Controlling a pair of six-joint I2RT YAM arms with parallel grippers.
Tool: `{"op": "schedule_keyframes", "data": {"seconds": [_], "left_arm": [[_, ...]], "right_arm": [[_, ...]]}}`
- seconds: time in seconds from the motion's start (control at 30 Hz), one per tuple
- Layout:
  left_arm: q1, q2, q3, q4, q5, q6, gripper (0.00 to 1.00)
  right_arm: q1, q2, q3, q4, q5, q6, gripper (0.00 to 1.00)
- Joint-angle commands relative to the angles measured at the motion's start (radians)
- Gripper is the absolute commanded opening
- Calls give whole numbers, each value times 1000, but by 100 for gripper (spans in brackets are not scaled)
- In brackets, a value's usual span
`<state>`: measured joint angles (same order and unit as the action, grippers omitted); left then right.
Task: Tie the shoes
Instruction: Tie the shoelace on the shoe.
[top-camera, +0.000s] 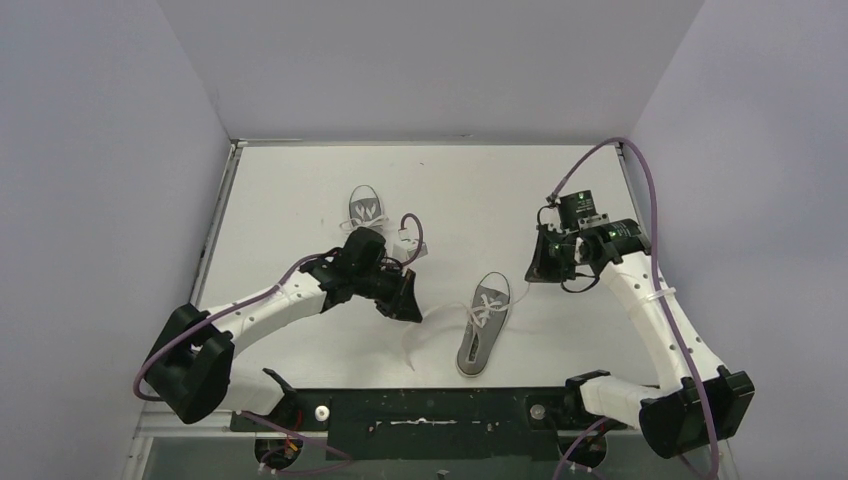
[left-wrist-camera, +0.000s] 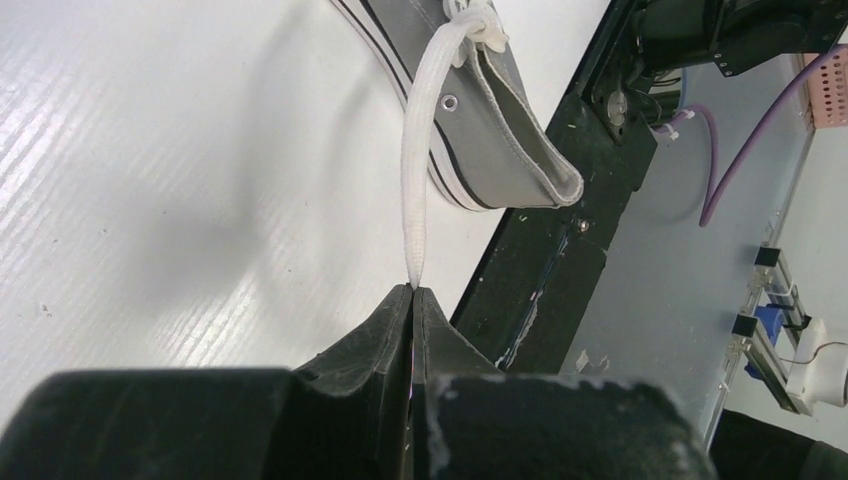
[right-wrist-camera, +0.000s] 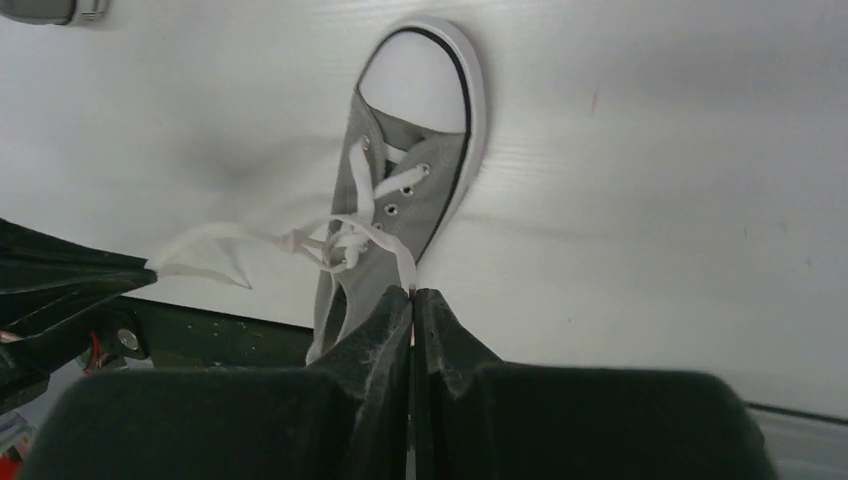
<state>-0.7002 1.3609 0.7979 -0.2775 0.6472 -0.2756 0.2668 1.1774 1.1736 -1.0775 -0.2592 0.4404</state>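
Observation:
One grey sneaker (top-camera: 484, 325) lies mid-table, toe pointing away from me. The other sneaker (top-camera: 365, 208) lies farther back, partly hidden behind the left arm. My left gripper (top-camera: 408, 300) is left of the near sneaker and shut on one white lace (left-wrist-camera: 412, 200), which runs slack from the shoe's eyelets (left-wrist-camera: 452, 100) into the jaws (left-wrist-camera: 414, 290). My right gripper (top-camera: 535, 265) is to the right of the shoe and shut on the other lace end (right-wrist-camera: 388, 240), which enters at the tips (right-wrist-camera: 412, 291). In the right wrist view the shoe (right-wrist-camera: 425, 190) shows a loose crossing of laces (right-wrist-camera: 335, 245) over its tongue.
A black base bar (top-camera: 430, 410) runs along the table's near edge, close to the near shoe's heel (left-wrist-camera: 555, 185). Purple cables (top-camera: 590, 160) loop off both arms. Walls close in the white table (top-camera: 300, 180) on the left, back and right.

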Motion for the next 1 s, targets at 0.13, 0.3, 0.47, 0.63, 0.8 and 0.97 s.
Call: {"op": "schedule_keyframes", "data": {"seconds": [0.13,0.3,0.47,0.63,0.8,0.97], "left_arm": [[-20,84,35,45,-34,5,0],[-25,164,70,-41,-225,-36,0],[-34,173,73,-95,-273,-27,0],[-37,174,52,-115,-318,-13,0],[-43,171,32,-120,-352,-34,0],[-45,127,-6,-116,-429,-65,0]], "right_arm": [[-28,-178,-99,-294,466,373,0],[-216,-133,-203,-303,589,444,0],[-493,-110,-288,-220,546,396,0],[-581,2,-302,-150,573,417,0],[-682,100,-304,-92,618,436,0],[-806,189,-348,23,621,427,0]]}}
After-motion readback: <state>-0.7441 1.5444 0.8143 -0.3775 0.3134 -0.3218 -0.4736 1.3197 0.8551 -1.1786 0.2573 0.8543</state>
